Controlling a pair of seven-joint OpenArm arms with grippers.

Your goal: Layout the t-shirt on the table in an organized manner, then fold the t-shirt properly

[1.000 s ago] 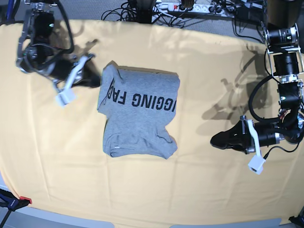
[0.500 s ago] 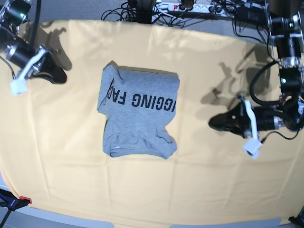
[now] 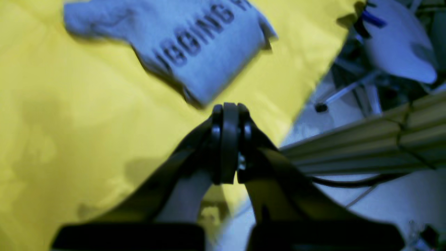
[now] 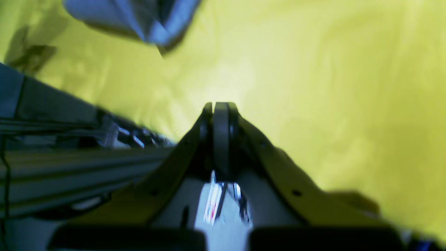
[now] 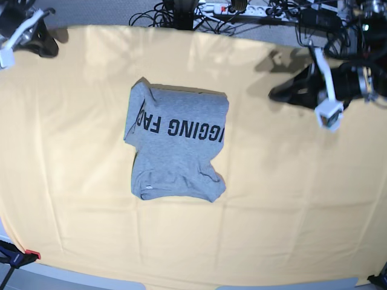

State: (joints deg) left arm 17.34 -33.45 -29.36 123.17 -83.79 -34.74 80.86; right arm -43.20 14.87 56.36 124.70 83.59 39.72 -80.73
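The heather-grey t-shirt (image 5: 175, 145) lies folded into a rough rectangle in the middle of the table (image 5: 290, 199), black lettering up, its lower edge bunched. My left gripper (image 5: 276, 93) is shut and empty, raised near the far right edge, well away from the shirt. My right gripper (image 5: 52, 51) is shut and empty at the far left corner. In the left wrist view the shut gripper (image 3: 226, 111) hangs over the table's edge with the t-shirt (image 3: 195, 42) beyond it. In the right wrist view the shut gripper (image 4: 219, 108) is over the yellow cloth (image 4: 313, 87), and a corner of the t-shirt (image 4: 139, 14) shows at the top.
Cables and a power strip (image 5: 230, 8) lie beyond the table's far edge. A red-tipped clamp (image 5: 18, 256) sits at the near left corner. An aluminium rail (image 3: 366, 139) and a white rounded object (image 3: 397, 45) stand off the table beside my left arm.
Both arms have pulled back towards the far edge of the table, the right one to the far left corner and the left one up to the far right. The shirt has not moved.
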